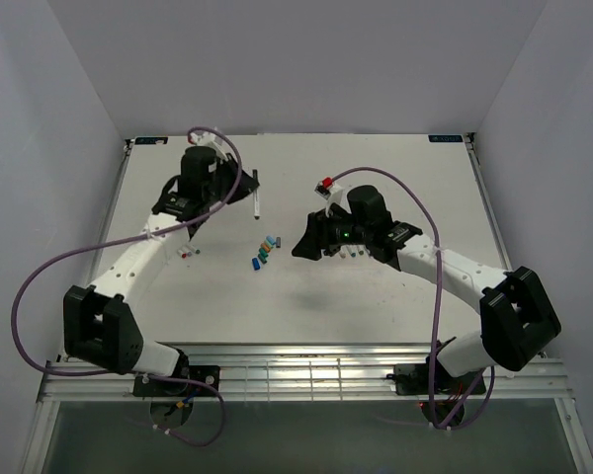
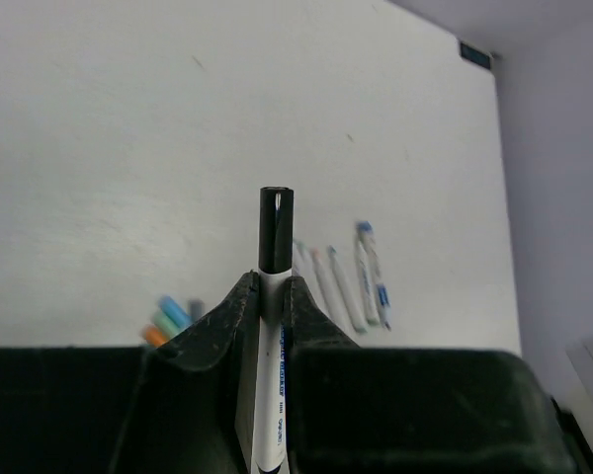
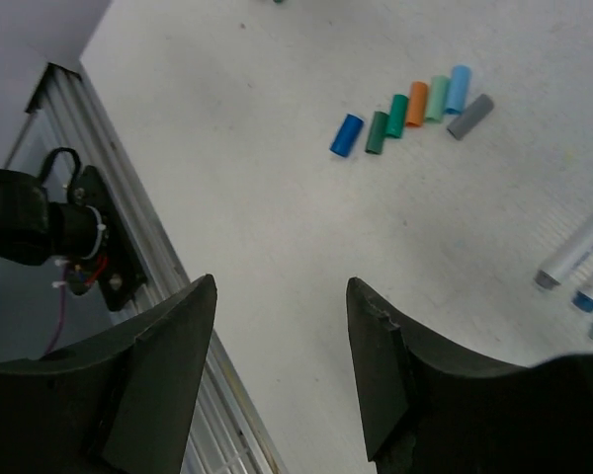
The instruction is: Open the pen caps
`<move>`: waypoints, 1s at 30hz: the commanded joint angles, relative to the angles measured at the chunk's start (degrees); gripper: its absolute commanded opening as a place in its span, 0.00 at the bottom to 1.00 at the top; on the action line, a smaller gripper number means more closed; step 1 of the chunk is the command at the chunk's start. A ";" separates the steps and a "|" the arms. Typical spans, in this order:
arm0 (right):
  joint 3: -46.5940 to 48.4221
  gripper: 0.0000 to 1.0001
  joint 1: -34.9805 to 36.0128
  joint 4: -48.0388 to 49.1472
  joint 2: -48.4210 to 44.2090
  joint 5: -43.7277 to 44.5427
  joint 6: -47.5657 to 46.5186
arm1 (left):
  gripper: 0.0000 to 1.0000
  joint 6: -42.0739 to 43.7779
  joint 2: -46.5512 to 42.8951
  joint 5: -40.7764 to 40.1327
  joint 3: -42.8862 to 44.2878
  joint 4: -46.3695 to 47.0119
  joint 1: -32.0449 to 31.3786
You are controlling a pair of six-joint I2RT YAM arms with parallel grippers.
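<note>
My left gripper (image 1: 245,188) is shut on a white pen (image 1: 259,205) and holds it above the table's far left. In the left wrist view the pen (image 2: 267,375) stands between the fingers (image 2: 227,311), and its black cap (image 2: 276,229) sticks out past their tips, still on the pen. My right gripper (image 1: 311,249) is open and empty above the table's middle, and it also shows in the right wrist view (image 3: 282,286). Several loose pen caps (image 3: 418,103) in blue, green, orange, teal and grey lie in a row there. They also show in the top view (image 1: 265,249).
Several white pens (image 2: 346,281) lie side by side on the table; their ends (image 3: 578,259) show at the right edge of the right wrist view. A small red-topped item (image 1: 326,185) sits on the right arm's wrist. The metal rail (image 3: 99,148) marks the table's near edge.
</note>
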 commanded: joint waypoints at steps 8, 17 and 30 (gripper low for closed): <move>-4.77 0.64 0.06 26.39 -0.35 -10.35 15.41 | 0.00 -9.86 -11.98 -9.04 -12.62 4.28 -19.67; -7.94 0.61 0.06 36.86 2.29 -9.56 21.05 | 0.00 -15.75 -12.86 -13.83 -14.99 4.36 -23.11; -6.18 0.29 0.06 42.22 8.70 -9.73 26.23 | 0.00 -18.74 -14.88 -16.02 -17.10 5.50 -24.79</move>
